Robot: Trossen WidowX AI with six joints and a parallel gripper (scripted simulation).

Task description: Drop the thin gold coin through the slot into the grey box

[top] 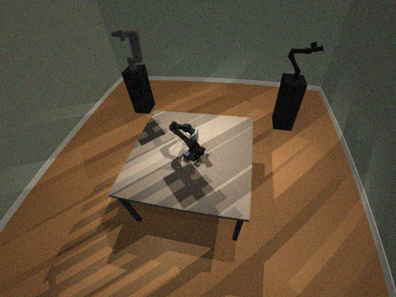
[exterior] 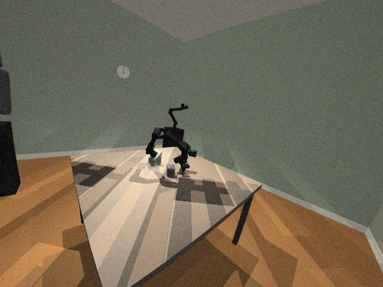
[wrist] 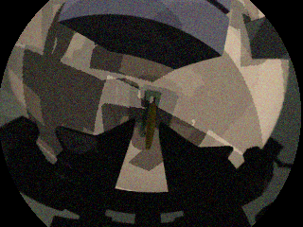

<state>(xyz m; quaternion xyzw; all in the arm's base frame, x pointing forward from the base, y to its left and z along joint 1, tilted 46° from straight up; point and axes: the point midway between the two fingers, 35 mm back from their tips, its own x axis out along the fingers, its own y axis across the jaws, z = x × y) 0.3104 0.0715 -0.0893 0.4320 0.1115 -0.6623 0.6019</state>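
The gold coin [wrist: 151, 124] [exterior: 181, 170] stands on its edge, seen nearly edge-on in the wrist view. The dark-green holder [wrist: 152, 94] shows at the coin's far end; the rest of it is hidden or too dark to tell. My gripper [wrist: 147, 123] [exterior: 182, 171] is partly open and low over the table, its fingertips on either side of the coin with a gap between them. In the top view the arm mostly covers the coin. The closed grey box [wrist: 142, 9] [exterior: 170, 171] [top: 187, 154] stands close beside the holder; part of its dark slot shows at the top of the wrist view.
A pale block [exterior: 155, 159] [top: 195, 134] stands on the table [top: 230, 192] by the arm's base. Strong striped light and dark shadows cross the table top. Two black pedestals [top: 138, 91] [top: 289, 103] with other arms stand beyond the table.
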